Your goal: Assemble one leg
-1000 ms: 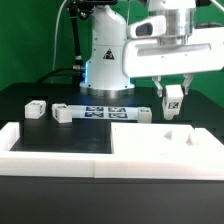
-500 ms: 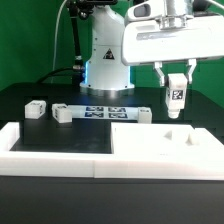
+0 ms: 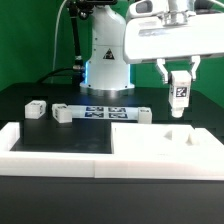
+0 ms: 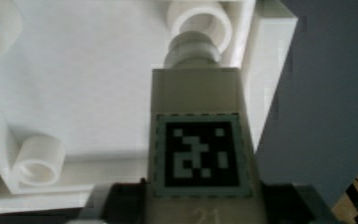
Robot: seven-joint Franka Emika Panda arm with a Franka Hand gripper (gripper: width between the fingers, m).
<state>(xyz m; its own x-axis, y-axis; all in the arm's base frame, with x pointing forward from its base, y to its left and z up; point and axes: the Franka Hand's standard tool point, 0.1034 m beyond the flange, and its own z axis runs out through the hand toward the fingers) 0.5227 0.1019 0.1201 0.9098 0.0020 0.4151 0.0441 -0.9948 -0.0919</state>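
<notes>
Exterior view: 1 leg (image 3: 180, 98) in pincer (image 3: 180, 86), 3 sm. blocks (image 3: 36, 108) (image 3: 63, 113) on table (image 3: 50, 136).

gripped end of leg (image 3: 180, 98) visible within pincer (image 3: 180, 84)

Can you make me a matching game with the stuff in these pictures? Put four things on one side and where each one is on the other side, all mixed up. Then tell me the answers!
Things:
1. the leg
2. the marker board
3. the big white panel
4. the small white block

Places:
A. lying at the exterior view's far left
B. lying flat mid-scene, showing a row of tags
C. held up in the air by the tool
D. lying flat at the exterior view's right, below the tool

Pairs: 1-C, 2-B, 3-D, 4-A.
</notes>
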